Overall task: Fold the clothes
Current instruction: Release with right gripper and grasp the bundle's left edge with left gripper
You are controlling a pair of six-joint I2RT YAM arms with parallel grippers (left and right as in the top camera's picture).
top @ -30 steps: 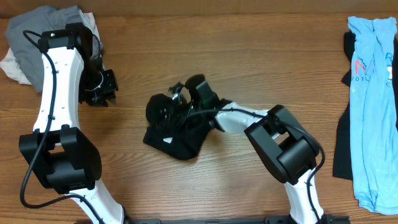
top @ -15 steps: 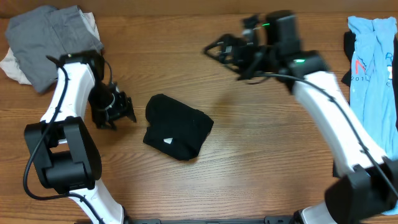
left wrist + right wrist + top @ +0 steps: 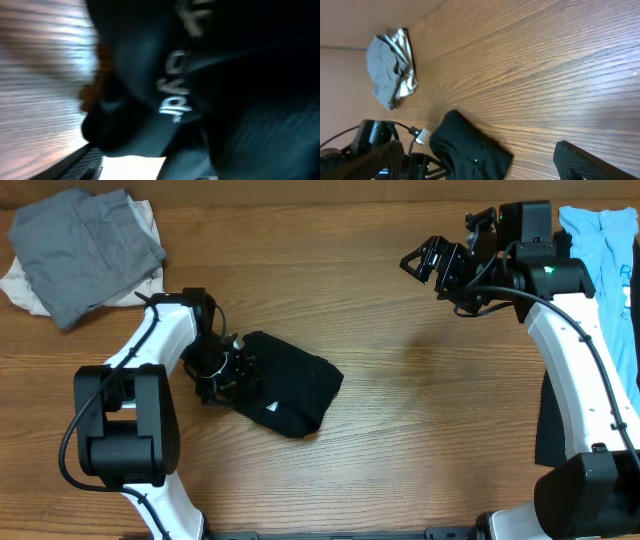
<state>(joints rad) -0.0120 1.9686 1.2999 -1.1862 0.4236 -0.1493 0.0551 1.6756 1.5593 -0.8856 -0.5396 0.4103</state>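
The clothes at hand are a black T-shirt, folded into a small bundle at mid-table with a tiny white mark on top. My left gripper is low at the bundle's left edge, its jaws spread against the fabric. In the left wrist view black cloth with white lettering fills the blurred frame, with one finger at the lower left. My right gripper hangs open and holds nothing, above the table's far right, well clear of the bundle. The right wrist view shows the T-shirt in the distance at the bottom of the frame.
A grey garment lies on a white piece at the far left corner. A light-blue shirt with red print and a dark garment lie along the right edge. Bare wood separates the bundle from both piles.
My right gripper let go of the black T-shirt, opened, lifted and swung to the far right. My left gripper opened and moved right, from near the grey pile to the bundle's left edge.
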